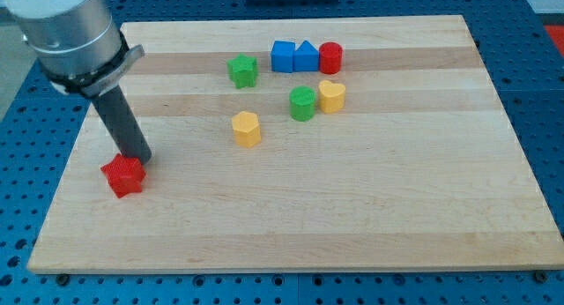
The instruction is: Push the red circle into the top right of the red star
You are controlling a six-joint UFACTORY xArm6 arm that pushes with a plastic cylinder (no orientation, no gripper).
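Note:
The red star [122, 175] lies near the board's left edge, low in the view. My tip [139, 158] rests at its upper right side, touching or almost touching it. The red circle [330, 57] stands far off near the view's top, to the right of centre, directly right of the blue triangle-like block [306, 57].
A blue cube [282, 55] sits left of the blue triangle-like block. A green star [242, 70] is further left. A green cylinder [302, 103] and a yellow heart [331, 96] sit side by side below the blue pair. A yellow hexagon [247, 129] lies lower left of them. The wooden board [397, 208] has edges all around.

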